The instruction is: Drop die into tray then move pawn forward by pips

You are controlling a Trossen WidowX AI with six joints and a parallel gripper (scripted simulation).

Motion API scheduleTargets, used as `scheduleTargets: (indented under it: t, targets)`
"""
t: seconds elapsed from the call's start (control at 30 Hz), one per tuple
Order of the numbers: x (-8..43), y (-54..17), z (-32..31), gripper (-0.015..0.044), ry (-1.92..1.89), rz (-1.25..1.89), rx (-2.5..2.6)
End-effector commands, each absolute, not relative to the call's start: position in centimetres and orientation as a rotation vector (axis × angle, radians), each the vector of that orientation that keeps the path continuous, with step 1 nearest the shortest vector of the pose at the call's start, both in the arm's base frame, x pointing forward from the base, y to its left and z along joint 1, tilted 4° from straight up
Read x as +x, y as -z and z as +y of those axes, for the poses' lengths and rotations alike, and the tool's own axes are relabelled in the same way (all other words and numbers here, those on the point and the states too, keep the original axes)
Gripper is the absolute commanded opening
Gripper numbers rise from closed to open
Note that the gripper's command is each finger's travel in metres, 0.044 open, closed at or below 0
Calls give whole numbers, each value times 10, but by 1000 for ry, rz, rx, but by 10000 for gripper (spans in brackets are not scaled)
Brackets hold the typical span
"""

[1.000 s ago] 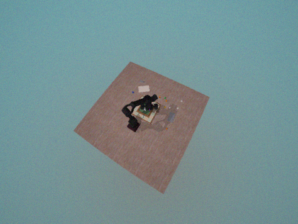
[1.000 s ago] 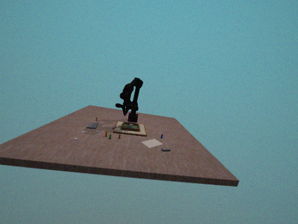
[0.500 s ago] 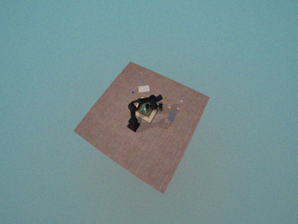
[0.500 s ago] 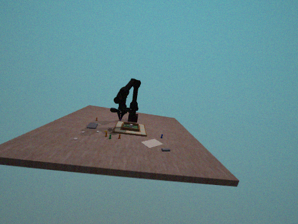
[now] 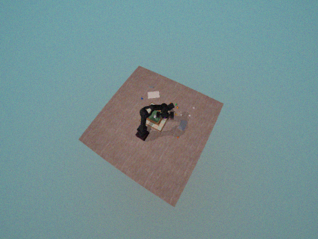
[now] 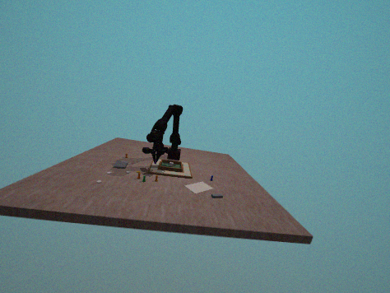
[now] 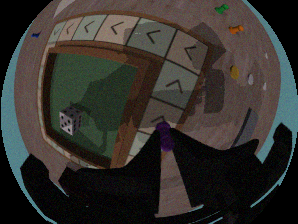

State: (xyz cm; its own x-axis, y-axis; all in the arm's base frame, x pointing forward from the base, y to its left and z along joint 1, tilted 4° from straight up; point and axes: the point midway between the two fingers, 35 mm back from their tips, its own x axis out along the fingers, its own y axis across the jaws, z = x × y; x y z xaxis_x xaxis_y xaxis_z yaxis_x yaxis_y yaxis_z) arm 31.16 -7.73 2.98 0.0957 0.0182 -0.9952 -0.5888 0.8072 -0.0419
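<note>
My gripper is shut on the purple pawn, which shows between the fingertips. It hangs above the side of the board, over or near squares beside the dice tray; the exact height is hard to tell. The squares carry dark arrows. The white die with dark pips lies on the tray's green floor, apart from the gripper. Its pips are too blurred to count surely. The fingers hide some squares.
A grey slab lies off the board. A green piece, an orange piece and white discs stand or lie nearby. A white sheet, a blue piece and a dark block are farther off.
</note>
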Motion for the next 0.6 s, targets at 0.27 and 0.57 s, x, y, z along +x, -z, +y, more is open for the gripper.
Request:
scheduleTargets:
  t: [0.27, 0.57]
  targets:
    - [313, -16, -76, 0, -483, 1415, -494]
    - [315, -15, -77, 79, -475, 1406, -504]
